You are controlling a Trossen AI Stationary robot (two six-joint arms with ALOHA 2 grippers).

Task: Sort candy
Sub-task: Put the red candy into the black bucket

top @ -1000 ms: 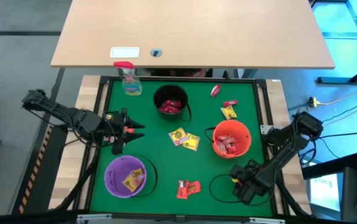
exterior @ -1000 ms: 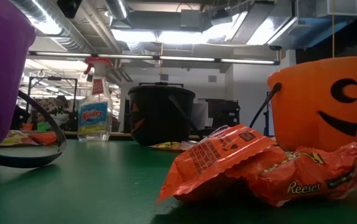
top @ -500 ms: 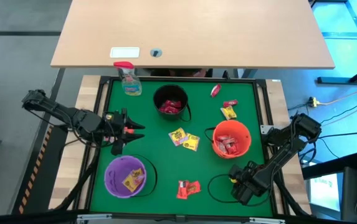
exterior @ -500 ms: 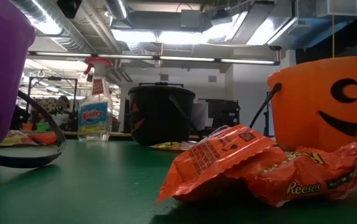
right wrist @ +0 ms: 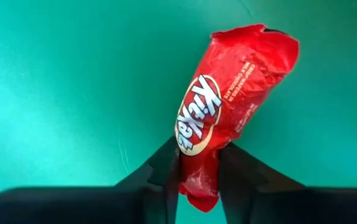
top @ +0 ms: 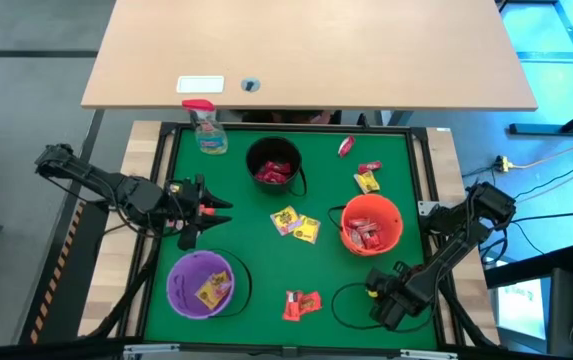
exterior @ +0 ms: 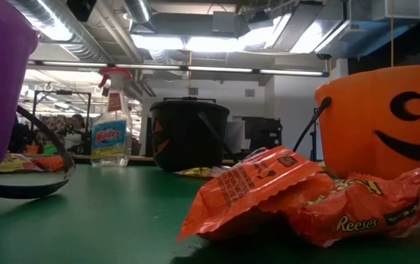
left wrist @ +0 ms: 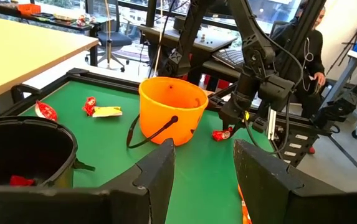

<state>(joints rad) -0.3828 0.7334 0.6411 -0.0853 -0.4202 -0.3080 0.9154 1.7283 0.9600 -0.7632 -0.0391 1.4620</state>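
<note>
Mostly hidden: the right gripper [top: 376,293] sits low at the near right of the green mat [top: 246,225], and from overhead the arm covers whatever it holds. Right wrist view settles it: fingers [right wrist: 166,168] pinched on the lower end of a red KitKat packet [right wrist: 218,127], the rest of the wrapper sticking out past the tips over the mat.

Left gripper [top: 206,212] hovers at the mat's left edge, between the spray bottle [top: 206,128] and the purple bucket [top: 202,283]; fingers [left wrist: 156,177] parted, nothing between them.

Low view shows no arm; orange Reese's packets [exterior: 297,202] fill the foreground, and the purple bucket is cut off at the frame edge.

Counts from overhead:
- 3 buckets: black [top: 274,162], orange [top: 371,222], purple.
- 1 spray bottle.
- Loose candy on the mat: 2 yellow packets [top: 296,223] mid-mat, 1 red [top: 345,147] near the far edge, 1 red + 1 yellow [top: 367,175] just beyond the orange bucket, approx. 2 orange-red ones [top: 302,303] at the near edge.
- Candy inside buckets: red in black, red in orange, yellow in purple; can't count these.

A person shows beyond the table in the left wrist view, partly blocked by the right arm.
</note>
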